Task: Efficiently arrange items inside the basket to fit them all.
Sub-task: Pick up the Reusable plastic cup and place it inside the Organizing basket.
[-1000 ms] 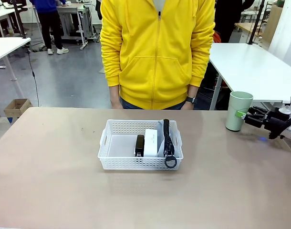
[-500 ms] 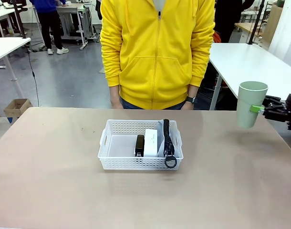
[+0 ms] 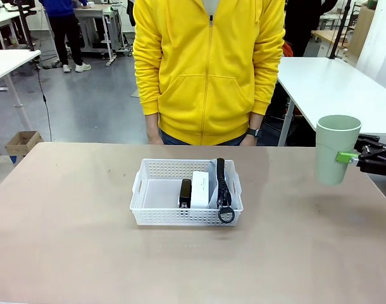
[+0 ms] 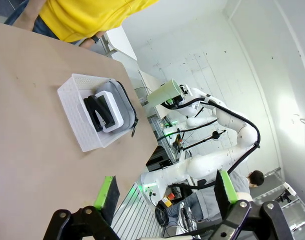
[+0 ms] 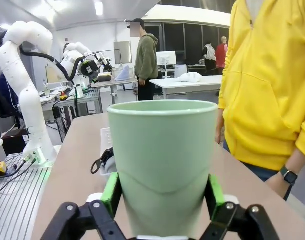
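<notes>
At the table's middle stands the white basket (image 3: pixel 175 217). It holds a black stapler (image 3: pixel 185 192), a small white box (image 3: pixel 200 188) and the grey pouch (image 3: pixel 220 185) standing on edge along its right side; its left half is bare. The pale green cup (image 3: pixel 335 149) hangs upright above the table's right edge, with my right gripper (image 3: pixel 348 157) shut on its lower part. In the right wrist view the green pads (image 5: pixel 111 192) press both sides of the cup (image 5: pixel 162 150). My left gripper (image 4: pixel 165 191) stands open and empty, well away from the basket (image 4: pixel 76 131).
A person in a yellow hoodie (image 3: pixel 209 69) stands at the far edge behind the basket, with both hands low at the table edge. A white table (image 3: pixel 332 88) stands behind the cup. Bare tabletop (image 3: pixel 66 209) lies left of and in front of the basket.
The right gripper has lifted the cup off the table and carried it up and a little to the right. Basket and its contents have not moved.
</notes>
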### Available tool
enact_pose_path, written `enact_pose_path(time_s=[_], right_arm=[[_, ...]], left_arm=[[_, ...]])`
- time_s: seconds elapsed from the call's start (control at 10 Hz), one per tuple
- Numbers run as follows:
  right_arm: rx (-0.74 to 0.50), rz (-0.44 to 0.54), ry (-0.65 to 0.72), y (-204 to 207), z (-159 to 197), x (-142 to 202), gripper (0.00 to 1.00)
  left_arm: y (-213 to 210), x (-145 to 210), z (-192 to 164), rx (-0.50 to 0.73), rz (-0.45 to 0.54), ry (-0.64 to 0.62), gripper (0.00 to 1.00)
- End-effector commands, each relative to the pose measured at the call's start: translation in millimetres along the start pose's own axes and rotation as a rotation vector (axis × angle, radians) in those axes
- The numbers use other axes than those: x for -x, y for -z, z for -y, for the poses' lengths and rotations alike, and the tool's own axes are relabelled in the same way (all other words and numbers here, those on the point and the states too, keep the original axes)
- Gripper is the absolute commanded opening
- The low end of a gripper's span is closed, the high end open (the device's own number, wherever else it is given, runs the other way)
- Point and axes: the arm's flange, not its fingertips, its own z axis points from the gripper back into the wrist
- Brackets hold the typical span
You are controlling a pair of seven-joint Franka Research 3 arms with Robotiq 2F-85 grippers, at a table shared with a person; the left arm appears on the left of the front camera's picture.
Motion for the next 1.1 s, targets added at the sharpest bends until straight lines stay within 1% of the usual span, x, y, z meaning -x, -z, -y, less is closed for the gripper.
enact_pose_path(time_s=[0.0, 0.1, 0.5, 0.6, 0.7, 0.8, 0.9, 1.0], right_arm=[[0.066, 0.008, 0.091, 0, 6, -2, 0.34], [0.0, 0.0, 0.0, 0, 0, 0, 0.34], [0.0, 0.0, 0.0, 0, 0, 0, 0.34], [0.01, -0.003, 0.021, 0, 0, 3, 0.85], [-0.05, -0.082, 0.039, 21, -5, 2, 0.85], [-0.113, -0.134, -0.01, 56, -22, -25, 0.85], [-0.136, -0.138, -0.023, 84, -39, -54, 0.85], [-0.141, -0.135, 0.005, 112, -58, -80, 0.85]], left_arm=[[2, 0, 3, 0.0, 0.012, -0.009, 1.0], [2, 0, 3, 0.0, 0.012, -0.009, 1.0], [2, 0, 3, 0.0, 0.012, -0.009, 1.0], [2, 0, 3, 0.0, 0.012, -0.009, 1.0], [2, 0, 3, 0.0, 0.012, -0.009, 1.0], [2, 0, 3, 0.0, 0.012, -0.009, 1.0], [2, 0, 3, 0.0, 0.012, -0.009, 1.0], [2, 0, 3, 0.0, 0.012, -0.009, 1.0]])
